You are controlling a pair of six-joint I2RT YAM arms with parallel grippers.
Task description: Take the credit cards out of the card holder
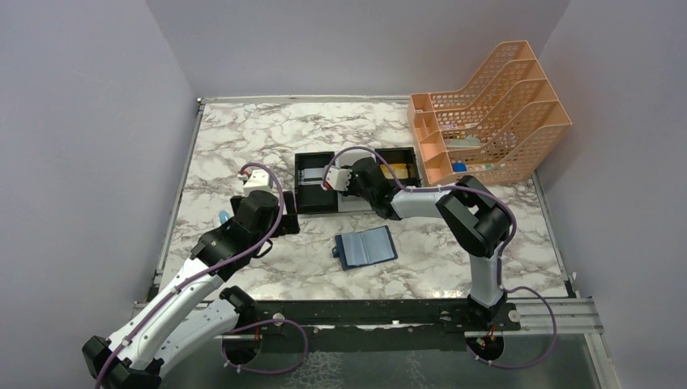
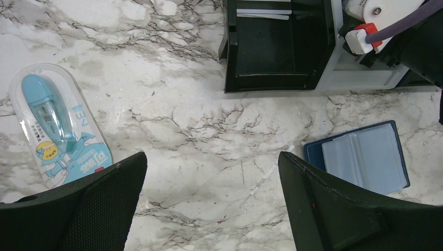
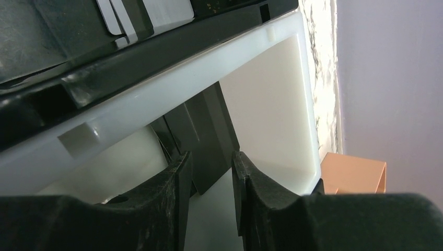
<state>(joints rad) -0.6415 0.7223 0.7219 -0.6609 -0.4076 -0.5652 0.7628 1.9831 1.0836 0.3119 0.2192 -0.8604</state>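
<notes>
The card holder [image 1: 366, 247] lies open on the marble, navy with pale clear pockets; it also shows in the left wrist view [image 2: 360, 157]. My left gripper [image 1: 282, 224] is wide open and empty [image 2: 212, 155] above bare marble, left of the holder. My right gripper [image 1: 350, 193] reaches into a white tray [image 3: 271, 104]. Its jaws stand a little apart [image 3: 211, 157], and a black card [image 3: 206, 130] lies tilted in the tray just past them. Silver-grey cards [image 2: 264, 13] lie in the left black tray [image 1: 314, 185]. A gold card [image 1: 403, 171] lies in the right black tray [image 1: 405, 158].
A peach mesh file rack [image 1: 486, 113] stands at the back right. A blue correction-tape pack [image 2: 57, 125] lies on the marble left of my left gripper. Grey walls close in the table on three sides.
</notes>
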